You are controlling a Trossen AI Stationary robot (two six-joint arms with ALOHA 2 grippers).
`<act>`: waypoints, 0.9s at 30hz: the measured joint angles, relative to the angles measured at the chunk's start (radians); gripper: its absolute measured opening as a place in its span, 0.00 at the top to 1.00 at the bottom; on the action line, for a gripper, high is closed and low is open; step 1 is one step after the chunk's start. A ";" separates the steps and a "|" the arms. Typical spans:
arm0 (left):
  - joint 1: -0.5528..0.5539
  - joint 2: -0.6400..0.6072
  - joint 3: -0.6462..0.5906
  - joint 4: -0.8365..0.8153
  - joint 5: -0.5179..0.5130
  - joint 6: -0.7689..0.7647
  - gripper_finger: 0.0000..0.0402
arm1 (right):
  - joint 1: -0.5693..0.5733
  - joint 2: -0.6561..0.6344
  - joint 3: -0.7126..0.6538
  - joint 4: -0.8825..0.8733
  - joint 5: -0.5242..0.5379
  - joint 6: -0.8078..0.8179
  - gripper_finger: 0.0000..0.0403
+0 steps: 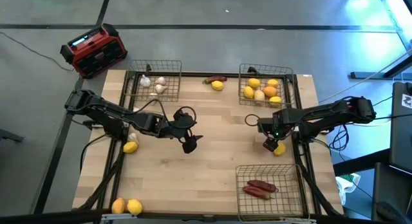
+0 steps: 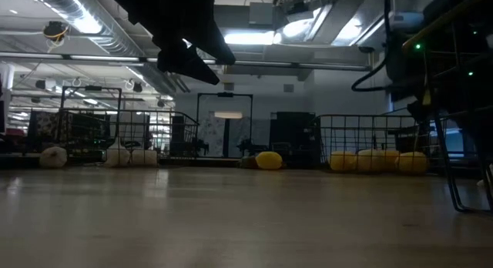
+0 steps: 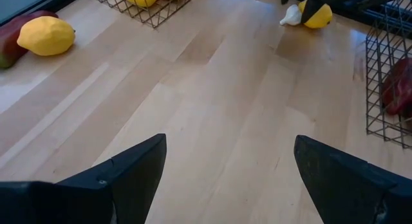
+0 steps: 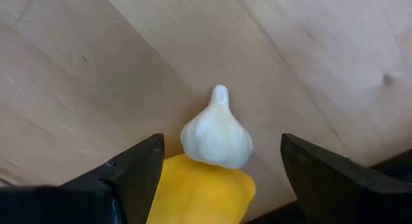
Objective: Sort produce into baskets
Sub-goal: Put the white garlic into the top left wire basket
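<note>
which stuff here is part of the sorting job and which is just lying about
Part of the job:
- three wire baskets
- garlic bulb and yellow fruit under the open right gripper
- loose lemon
- red peppers
- open left gripper

Just lying about:
- red and black box
</note>
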 joint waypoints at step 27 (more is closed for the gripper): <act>0.000 0.000 0.000 0.047 0.015 0.028 0.16 | 0.051 0.000 0.001 0.441 -0.004 -0.030 0.71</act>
